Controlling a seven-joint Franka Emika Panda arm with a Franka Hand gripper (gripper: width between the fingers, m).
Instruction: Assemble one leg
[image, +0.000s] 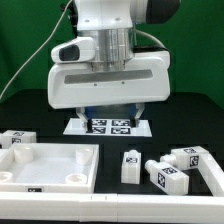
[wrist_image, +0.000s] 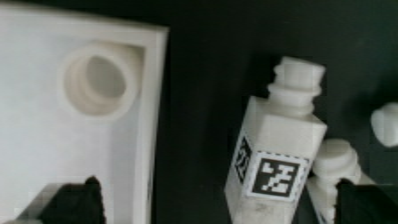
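Beside tray-like panel (image: 45, 168), leg (image: 131, 165) lies on its side.

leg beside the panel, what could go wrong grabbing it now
The small white plastic leg lies with another white leg right beside it, so the fingers may nudge both. The large white square panel is close on its other side, so one finger might catch its rim.

Even bright overhead light, soft shadows; wrist view blurred, grainy
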